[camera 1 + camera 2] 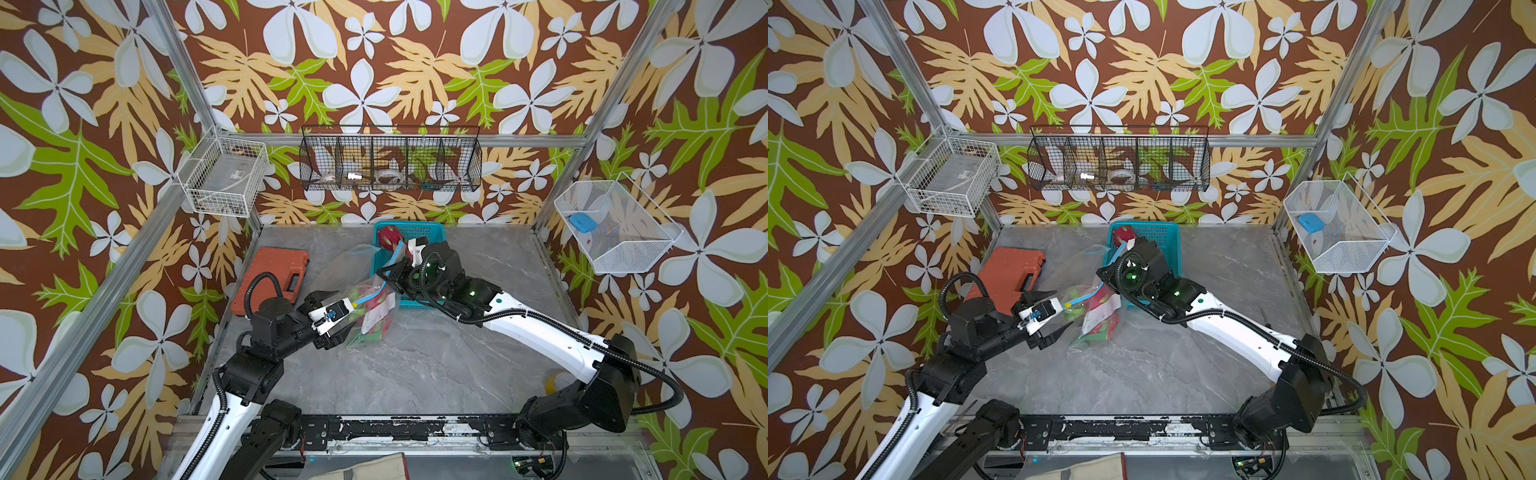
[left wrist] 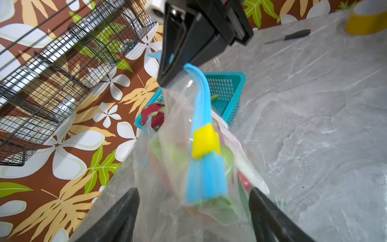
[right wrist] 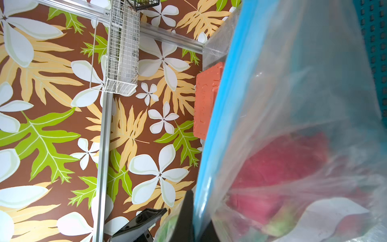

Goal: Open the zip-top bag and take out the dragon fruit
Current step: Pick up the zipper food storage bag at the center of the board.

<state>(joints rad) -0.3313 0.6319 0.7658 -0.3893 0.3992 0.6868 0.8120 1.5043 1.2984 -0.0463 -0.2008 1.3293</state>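
In both top views your left gripper has its jaws spread, one on either side of the 8 o'clock end of the zip-top bag. The right gripper has its jaws pinching the blue zip strip at the bag's 1 o'clock end, beside the teal basket at 12 o'clock on the desk. At least two dragon fruits lie in that basket, and the bagged fruits sit mid-desk. As a bunch they seem to run 7 to 1 o'clock along the bag, though which way each one points is blurred by the film. In the left wrist view the yellow slider sits ahead, between your spread jaws. I'd line it up in the middle and close on it, not on the loose film, while keeping the right pinch taut so the strip stays straight. In the right wrist view a red fruit presses against the film near the strip, and I can't tell its long axis.
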